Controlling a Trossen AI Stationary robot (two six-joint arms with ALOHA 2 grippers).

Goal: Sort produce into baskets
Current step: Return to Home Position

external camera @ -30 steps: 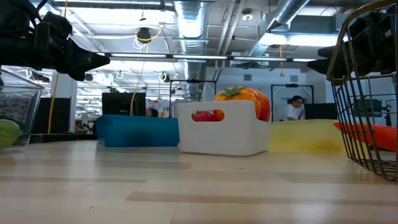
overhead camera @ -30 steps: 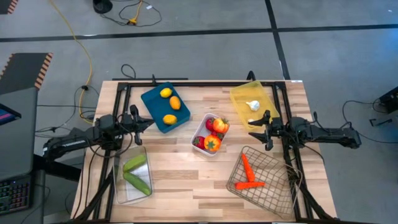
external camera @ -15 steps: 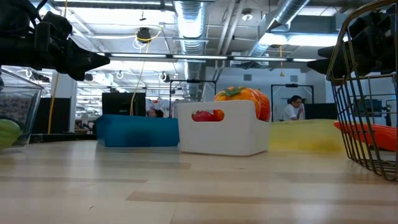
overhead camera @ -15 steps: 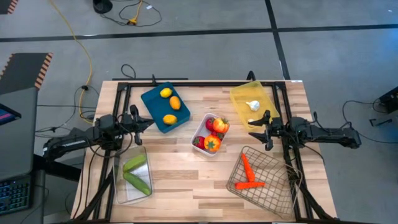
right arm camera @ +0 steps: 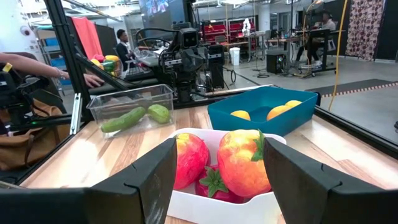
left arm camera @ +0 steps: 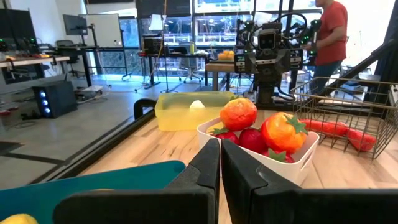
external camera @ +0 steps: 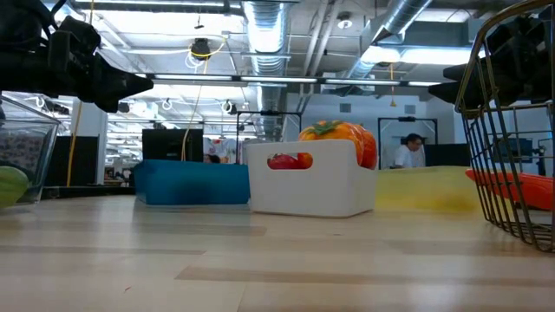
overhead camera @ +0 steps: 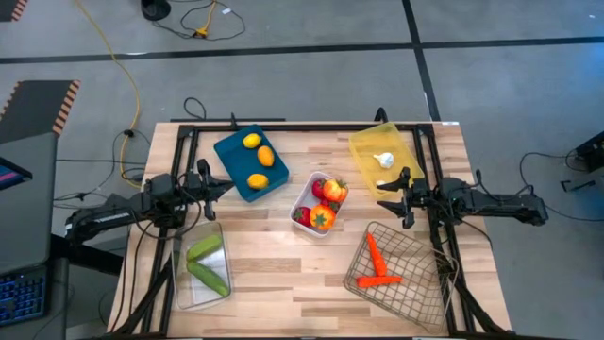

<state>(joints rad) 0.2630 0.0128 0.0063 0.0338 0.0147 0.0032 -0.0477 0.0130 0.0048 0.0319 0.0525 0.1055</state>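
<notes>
My left gripper (overhead camera: 227,186) is shut and empty, hovering between the teal tray (overhead camera: 234,154) and the clear bin (overhead camera: 185,283); its fingers show closed in the left wrist view (left arm camera: 220,158). My right gripper (overhead camera: 381,197) is open and empty, between the yellow tray (overhead camera: 363,151) and the wire basket (overhead camera: 415,283). Three yellow and orange citrus (overhead camera: 259,157) lie in the teal tray. Tomatoes and a pepper (overhead camera: 324,203) lie in the white tray (overhead camera: 304,198). A white garlic (overhead camera: 383,160) lies in the yellow tray. Two cucumbers (overhead camera: 208,262) lie in the clear bin. Carrots (overhead camera: 377,263) lie in the wire basket.
Bare wood lies at the table's near middle (overhead camera: 283,283) between the clear bin and the wire basket. A black frame (overhead camera: 283,127) runs along the table's far edge and sides. People show in the room behind, in the wrist views.
</notes>
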